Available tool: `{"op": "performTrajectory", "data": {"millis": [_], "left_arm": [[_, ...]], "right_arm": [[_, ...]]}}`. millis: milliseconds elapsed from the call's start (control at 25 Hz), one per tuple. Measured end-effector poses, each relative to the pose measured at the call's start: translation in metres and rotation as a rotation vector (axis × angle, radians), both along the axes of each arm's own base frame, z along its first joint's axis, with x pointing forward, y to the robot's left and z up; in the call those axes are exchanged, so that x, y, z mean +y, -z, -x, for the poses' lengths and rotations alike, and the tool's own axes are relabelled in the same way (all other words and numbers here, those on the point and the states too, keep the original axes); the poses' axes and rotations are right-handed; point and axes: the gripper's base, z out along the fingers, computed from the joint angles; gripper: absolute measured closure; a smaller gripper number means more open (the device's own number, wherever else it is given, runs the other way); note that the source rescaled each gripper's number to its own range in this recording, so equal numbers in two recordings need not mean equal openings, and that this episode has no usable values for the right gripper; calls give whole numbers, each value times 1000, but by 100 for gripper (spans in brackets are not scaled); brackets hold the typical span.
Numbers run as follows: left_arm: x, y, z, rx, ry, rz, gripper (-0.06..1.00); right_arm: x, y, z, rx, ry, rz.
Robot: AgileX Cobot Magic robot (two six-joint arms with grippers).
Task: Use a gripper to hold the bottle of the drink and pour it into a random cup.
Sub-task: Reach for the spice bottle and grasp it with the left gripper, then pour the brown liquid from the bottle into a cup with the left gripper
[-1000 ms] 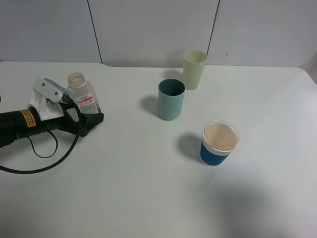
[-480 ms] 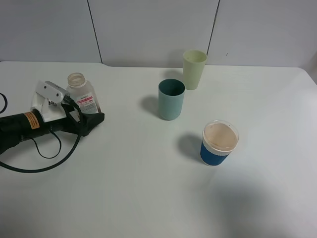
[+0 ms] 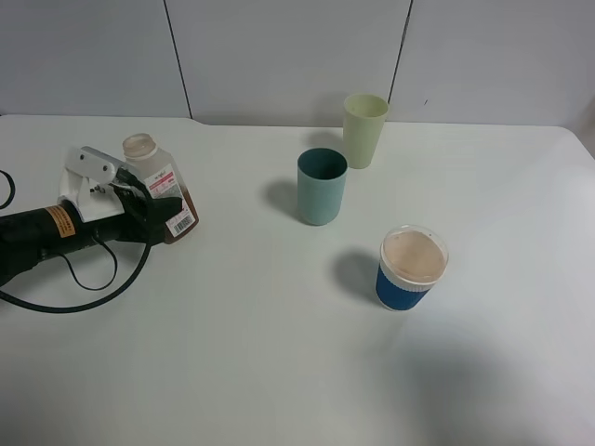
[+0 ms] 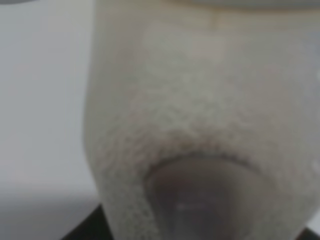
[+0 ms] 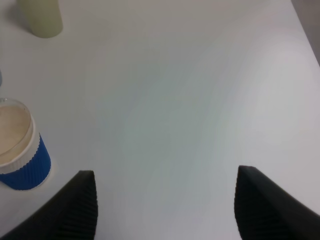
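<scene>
Grasp step: left hand [image 3: 153, 218] clenched on the bottle of the drink [image 3: 160, 186], which sits tilted, well left of the teal cup [image 3: 322, 188]. Next: lift clear of the counter [image 3: 279, 353], carry to the teal cup's rim, tip slowly. Neck looks uncapped, so there's a spill risk.

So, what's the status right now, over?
Left gripper shut on the bottle. Right gripper open, empty. Teal cup upright; nothing stands between it and the bottle.
</scene>
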Motion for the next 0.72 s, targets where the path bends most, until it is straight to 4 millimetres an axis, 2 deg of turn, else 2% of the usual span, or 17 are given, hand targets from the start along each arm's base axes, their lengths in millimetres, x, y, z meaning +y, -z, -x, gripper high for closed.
{"op": "performTrajectory", "data": {"millis": [480,720], "left_arm": [[-1,-1,-1,15,-16,29,94],[-8,-12,2,24,-19,5,94]], "right_arm": [[0,0,0,0,0,0],[0,0,0,0,0,0]]}}
